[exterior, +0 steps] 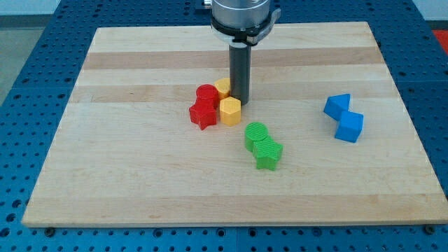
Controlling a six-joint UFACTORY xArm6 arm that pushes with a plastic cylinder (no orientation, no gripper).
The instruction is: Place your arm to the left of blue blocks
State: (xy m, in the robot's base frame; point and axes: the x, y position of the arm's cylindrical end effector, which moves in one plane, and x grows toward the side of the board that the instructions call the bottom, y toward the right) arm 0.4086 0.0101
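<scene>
Two blue blocks lie touching at the view's right: one (pixel 337 106) above and to the left, a cube-like one (pixel 349 127) below and to the right. My tip (pixel 240 102) is at the lower end of the dark rod, near the board's middle top. It stands well to the left of the blue blocks, right beside a yellow hexagonal block (pixel 230 110) and just right of a smaller yellow block (pixel 222 87).
A red round block (pixel 206 94) and a red star-like block (pixel 203 115) sit left of the yellow ones. A green round block (pixel 256 134) and a green star-like block (pixel 268 154) lie below my tip. The wooden board (pixel 140 175) rests on a blue perforated table.
</scene>
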